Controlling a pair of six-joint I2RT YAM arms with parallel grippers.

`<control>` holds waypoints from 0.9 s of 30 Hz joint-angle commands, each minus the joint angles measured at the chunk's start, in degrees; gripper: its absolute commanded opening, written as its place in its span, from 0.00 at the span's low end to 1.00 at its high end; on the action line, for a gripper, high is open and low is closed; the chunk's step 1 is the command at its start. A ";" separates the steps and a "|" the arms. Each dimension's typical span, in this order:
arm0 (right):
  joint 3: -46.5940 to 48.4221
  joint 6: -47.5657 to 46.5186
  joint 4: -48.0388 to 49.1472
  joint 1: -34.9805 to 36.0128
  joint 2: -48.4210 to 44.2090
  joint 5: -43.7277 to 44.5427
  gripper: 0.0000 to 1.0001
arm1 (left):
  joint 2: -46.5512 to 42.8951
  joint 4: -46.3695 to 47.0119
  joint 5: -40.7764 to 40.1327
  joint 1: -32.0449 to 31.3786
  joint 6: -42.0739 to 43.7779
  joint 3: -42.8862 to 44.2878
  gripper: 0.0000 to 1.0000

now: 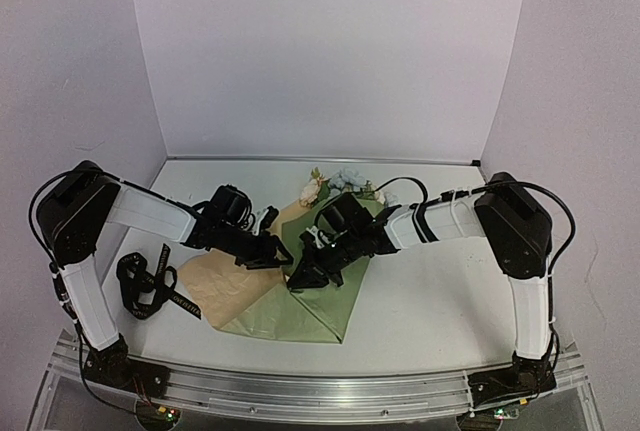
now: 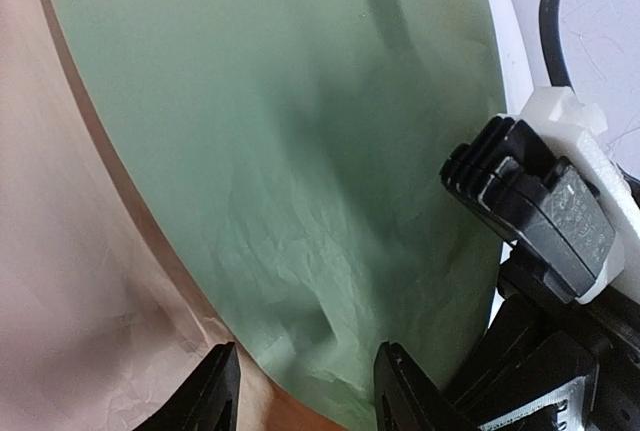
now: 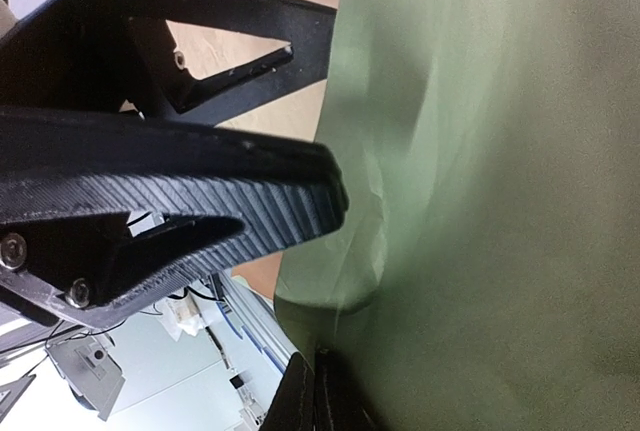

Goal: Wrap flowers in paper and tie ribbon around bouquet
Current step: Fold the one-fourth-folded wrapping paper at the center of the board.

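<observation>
The left hand (image 2: 308, 391) stands about half open. Its two fingers (image 2: 215, 396) are apart with nothing clamped between them, and they hover just over the paper (image 1: 300, 311), where the green face folds over the tan one. The fold's edge runs through the gap between the fingertips.

The right hand (image 3: 315, 391) is closed tight, fingertip against fingertip, and appears to pinch the green edge of the paper, which curls down to meet its tips. The two hands sit just beside each other over the middle of the sheet, the left one's ribbed finger filling much of the right wrist view.

The paper lies spread on the tabletop (image 1: 430, 291) under both hands, its green point toward the arm bases. The flowers (image 1: 338, 183) lie beyond the hands at the paper's far end. The ribbon (image 1: 150, 286) lies bunched on the tabletop, left of the left hand and clear of the paper.
</observation>
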 commanded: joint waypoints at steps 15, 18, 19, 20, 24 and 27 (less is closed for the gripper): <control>-0.37 -1.15 0.15 0.02 -3.02 -1.15 0.00 | 2.02 3.93 1.96 0.36 -3.74 1.41 0.47; -0.20 -1.04 0.10 0.02 -3.03 -1.35 0.00 | 2.62 4.59 2.17 0.34 -4.22 2.05 0.36; -0.23 -1.01 0.10 0.02 -3.09 -1.35 0.00 | 2.83 4.64 2.23 0.33 -4.33 2.31 0.30; -0.42 -1.04 -0.01 0.02 -3.17 -1.31 0.00 | 2.94 4.73 2.21 0.33 -4.36 2.51 0.22; -1.27 -1.09 -0.34 0.01 -4.04 -1.09 0.03 | 2.54 4.64 1.67 0.33 -4.25 2.75 0.00; -2.48 -0.98 -0.44 0.00 -5.77 -0.76 0.20 | 1.24 4.37 0.35 0.31 -3.69 2.21 0.00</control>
